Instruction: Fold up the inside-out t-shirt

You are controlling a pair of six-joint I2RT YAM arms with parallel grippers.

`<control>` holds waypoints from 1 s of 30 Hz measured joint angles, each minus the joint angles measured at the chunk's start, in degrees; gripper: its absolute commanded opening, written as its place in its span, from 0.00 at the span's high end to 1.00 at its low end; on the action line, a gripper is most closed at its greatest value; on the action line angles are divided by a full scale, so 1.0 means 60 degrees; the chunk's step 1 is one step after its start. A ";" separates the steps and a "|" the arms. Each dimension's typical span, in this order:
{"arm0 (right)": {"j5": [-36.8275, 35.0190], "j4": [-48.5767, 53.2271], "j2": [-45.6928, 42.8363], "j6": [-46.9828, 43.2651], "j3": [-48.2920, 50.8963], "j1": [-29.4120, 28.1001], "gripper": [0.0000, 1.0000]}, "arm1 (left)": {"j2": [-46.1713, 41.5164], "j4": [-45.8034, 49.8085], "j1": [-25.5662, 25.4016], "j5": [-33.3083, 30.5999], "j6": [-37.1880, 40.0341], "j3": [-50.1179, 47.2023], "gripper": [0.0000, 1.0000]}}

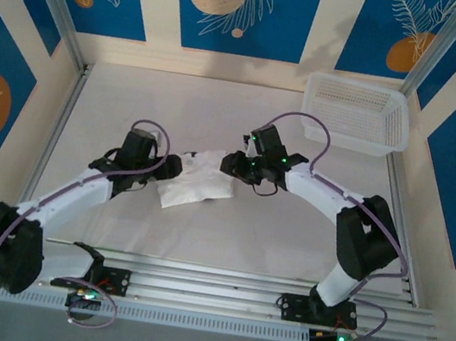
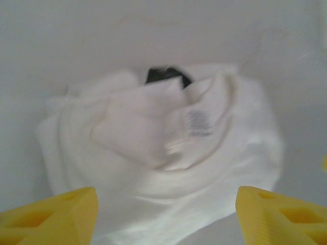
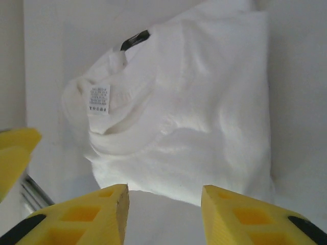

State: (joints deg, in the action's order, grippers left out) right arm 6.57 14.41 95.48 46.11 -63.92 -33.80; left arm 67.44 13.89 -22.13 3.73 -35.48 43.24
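Observation:
The inside-out t-shirt (image 1: 196,184) lies on the white table as a small folded white bundle between my two grippers. My left gripper (image 1: 176,167) is at its left edge. In the left wrist view the left gripper (image 2: 166,219) is wide open, with the shirt (image 2: 163,153) spreading between and beyond the yellow fingertips (image 2: 51,214). My right gripper (image 1: 228,164) is at the bundle's right edge. In the right wrist view the right gripper (image 3: 164,214) is open with bare table between its fingers, just short of the shirt (image 3: 194,122). A white care label (image 3: 99,99) and a dark tag (image 3: 135,40) show.
A white plastic mesh basket (image 1: 357,113) stands at the back right corner of the table. Metal frame posts and a rail border the table (image 1: 225,240). A yellow fingertip of the other gripper (image 3: 13,153) shows at the left edge of the right wrist view.

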 measured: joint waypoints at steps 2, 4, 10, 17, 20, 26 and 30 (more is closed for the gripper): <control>-0.0069 -0.0120 0.0204 0.0721 0.0215 -0.0047 0.59 | -0.0470 0.0226 0.0000 0.0102 0.0157 0.0244 0.17; -0.0069 -0.0255 0.0648 0.1286 0.0397 -0.0178 0.64 | -0.0991 0.0484 0.0000 0.0237 0.0346 0.0372 0.15; 0.0404 -0.0725 0.2546 0.2911 -0.0481 -0.0907 0.74 | -0.2346 0.1264 0.0018 0.0393 0.0667 0.0379 0.05; 0.0495 -0.1184 0.5952 0.4812 -0.5588 -0.2251 0.74 | -0.2521 0.2619 0.0466 -0.0404 0.0000 0.0361 0.15; 0.0637 -0.0947 0.7679 0.4892 -0.8524 -0.2546 0.70 | -0.2521 0.2973 0.1129 -0.0703 -0.0517 0.0266 0.19; 0.0652 -0.0492 0.7140 0.3942 -0.8291 -0.2342 0.60 | -0.1942 0.2965 0.2980 -0.0291 -0.1330 0.0149 0.25; 0.0492 -0.0426 0.4594 0.2878 -0.5610 -0.1708 0.59 | -0.0492 0.2131 0.3402 0.0328 -0.1770 0.0168 0.34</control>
State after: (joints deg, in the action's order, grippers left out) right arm 9.52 11.86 123.04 63.37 -97.58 -44.05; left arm 64.49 26.68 -1.72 5.69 -46.11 44.25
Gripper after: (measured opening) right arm 0.407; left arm 0.688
